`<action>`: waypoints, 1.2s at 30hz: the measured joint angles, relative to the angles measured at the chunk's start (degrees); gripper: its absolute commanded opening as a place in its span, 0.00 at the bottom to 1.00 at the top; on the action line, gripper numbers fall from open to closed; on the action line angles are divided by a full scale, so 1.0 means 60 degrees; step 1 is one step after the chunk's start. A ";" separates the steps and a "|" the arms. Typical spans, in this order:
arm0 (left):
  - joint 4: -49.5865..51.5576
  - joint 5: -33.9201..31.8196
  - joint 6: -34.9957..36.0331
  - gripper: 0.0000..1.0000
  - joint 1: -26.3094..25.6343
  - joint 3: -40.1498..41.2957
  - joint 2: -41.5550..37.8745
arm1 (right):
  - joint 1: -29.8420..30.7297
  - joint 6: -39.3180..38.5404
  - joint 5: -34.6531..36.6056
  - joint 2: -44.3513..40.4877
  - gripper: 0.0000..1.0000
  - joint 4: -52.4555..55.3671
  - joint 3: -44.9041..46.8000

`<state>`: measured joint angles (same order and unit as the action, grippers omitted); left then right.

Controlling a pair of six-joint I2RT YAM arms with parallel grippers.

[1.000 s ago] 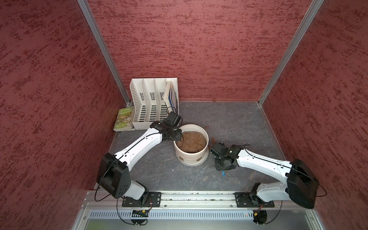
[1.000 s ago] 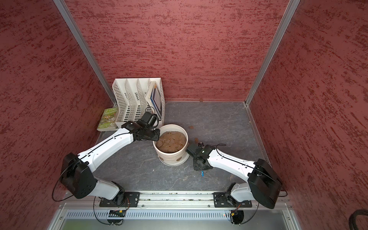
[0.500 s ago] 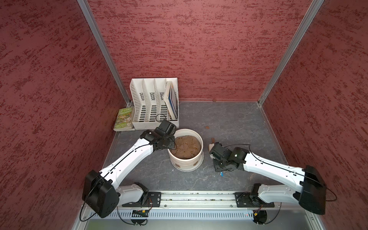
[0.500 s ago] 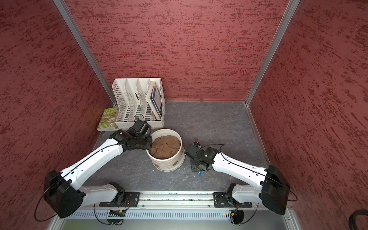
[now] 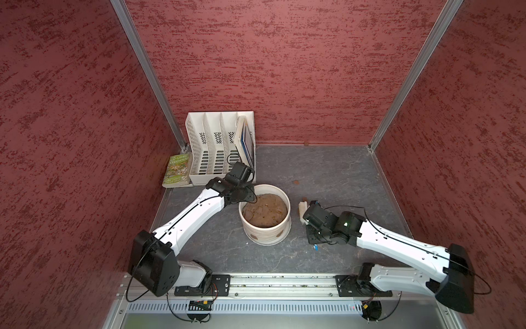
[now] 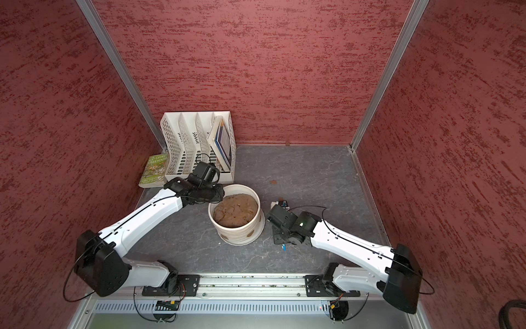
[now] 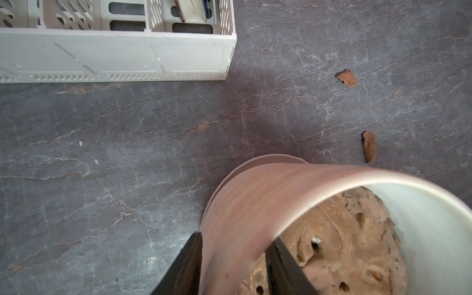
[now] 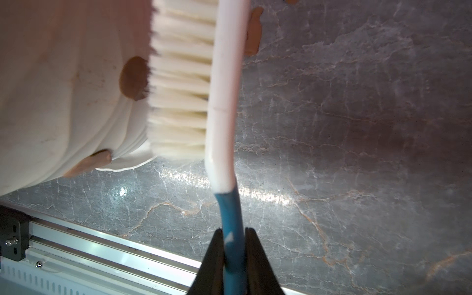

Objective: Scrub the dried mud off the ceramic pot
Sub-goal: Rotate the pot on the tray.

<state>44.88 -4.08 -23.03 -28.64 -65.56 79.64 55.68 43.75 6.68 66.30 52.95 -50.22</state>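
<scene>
Pinches brush (image 8: 227, 76) by handle with right fingers (image 8: 213, 258); holds bristles just short of ceramic pot (image 5: 267, 238), upright at middle of counter (image 5: 327, 171). Straddles rim with left fingers (image 7: 187, 263) spread (one inside, one outside).

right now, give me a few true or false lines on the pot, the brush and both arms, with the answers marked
1. The right fingers are shut on the blue handle of the brush. True.
2. The ceramic pot is empty. False: it holds soil.
3. Patches of dried mud sit on the pot's outer wall. True.
4. Every slot of the file organiser is empty. False: books stand in an end slot.
5. The left fingers straddle the pot's rim. True.
</scene>
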 measured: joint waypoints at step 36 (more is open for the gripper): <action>0.0929 -0.0058 0.1494 0.00 -0.0302 0.0204 -0.0535 | 0.0164 -0.0237 -0.0142 -0.0539 0.00 0.0222 0.0146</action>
<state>50.46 -4.43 -14.06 -30.46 -64.34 76.42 56.66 42.33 5.82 63.07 54.28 -49.34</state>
